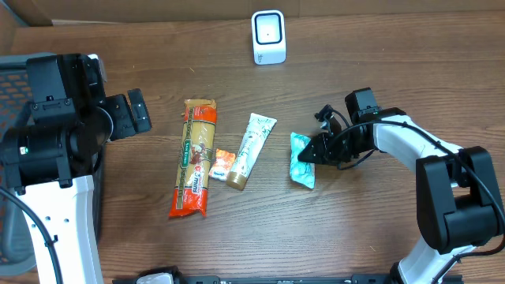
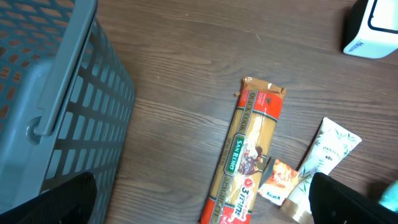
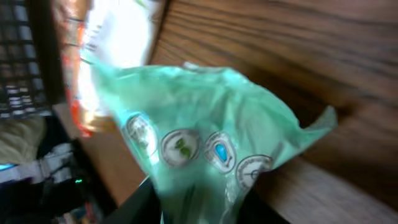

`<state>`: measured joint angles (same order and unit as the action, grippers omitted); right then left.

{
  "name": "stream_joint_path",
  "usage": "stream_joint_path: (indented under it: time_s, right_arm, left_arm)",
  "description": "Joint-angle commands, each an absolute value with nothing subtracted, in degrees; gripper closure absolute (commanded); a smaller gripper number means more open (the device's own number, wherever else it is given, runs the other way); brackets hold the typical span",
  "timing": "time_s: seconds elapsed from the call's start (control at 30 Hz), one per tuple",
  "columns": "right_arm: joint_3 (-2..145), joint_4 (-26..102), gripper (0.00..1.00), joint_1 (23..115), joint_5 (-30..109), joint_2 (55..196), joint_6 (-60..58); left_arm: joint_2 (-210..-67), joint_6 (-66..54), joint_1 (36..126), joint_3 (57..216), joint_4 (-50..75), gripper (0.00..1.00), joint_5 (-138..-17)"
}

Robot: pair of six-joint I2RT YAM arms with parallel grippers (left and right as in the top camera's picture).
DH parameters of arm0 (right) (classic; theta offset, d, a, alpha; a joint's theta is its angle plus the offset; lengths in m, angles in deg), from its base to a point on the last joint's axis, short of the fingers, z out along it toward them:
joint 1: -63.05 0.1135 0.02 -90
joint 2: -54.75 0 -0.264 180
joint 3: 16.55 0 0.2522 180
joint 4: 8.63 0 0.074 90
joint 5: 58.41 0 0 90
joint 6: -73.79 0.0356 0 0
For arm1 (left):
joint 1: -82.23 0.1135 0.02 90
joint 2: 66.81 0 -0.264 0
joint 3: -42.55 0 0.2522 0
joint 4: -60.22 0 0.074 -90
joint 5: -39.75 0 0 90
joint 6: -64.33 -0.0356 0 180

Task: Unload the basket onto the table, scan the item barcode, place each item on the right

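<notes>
A teal pouch (image 1: 301, 160) lies on the wooden table right of centre. My right gripper (image 1: 314, 150) reaches it from the right. In the right wrist view the pouch (image 3: 205, 143) fills the frame, blurred, and its near end sits between the fingers of the right gripper (image 3: 199, 205), whose jaws stand part open around it. No barcode shows on it. The white scanner (image 1: 268, 36) stands upright at the back middle, apart from the pouch. My left gripper (image 1: 134, 114) hovers wide open at the left. It holds nothing and is far from the scanner (image 2: 373, 28).
A long spaghetti pack (image 1: 196, 158), a small orange sachet (image 1: 222, 164) and a white tube (image 1: 250, 150) lie side by side left of the pouch. A grey mesh basket (image 2: 56, 93) stands at the table's left edge beside the left arm.
</notes>
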<state>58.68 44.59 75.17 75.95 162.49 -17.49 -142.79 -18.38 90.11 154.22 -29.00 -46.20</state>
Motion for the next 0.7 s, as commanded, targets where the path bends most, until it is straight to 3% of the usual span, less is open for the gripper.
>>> stream_joint_path:
  time_s: [0.0,0.13,0.43,0.67]
  right_arm:
    - [59.88,45.09,0.61,75.28,65.42,161.27,-12.29]
    - [64.82,49.40,0.50,75.30,58.84,161.24,-9.97]
    - [81.30,65.66,0.50,80.61,47.45,161.24,-8.81]
    - [83.07,67.85,0.48,91.28,38.58,161.24,-7.13]
  left_arm:
    - [-142.92,-19.28,89.98,154.55,-28.94,0.00,-46.90]
    - [-142.92,-19.28,89.98,154.57,-28.94,0.00,-46.90]
    - [-142.92,-19.28,89.98,154.57,-28.94,0.00,-46.90]
    - [-142.92,-19.28,89.98,154.57,-28.94,0.01,-46.90]
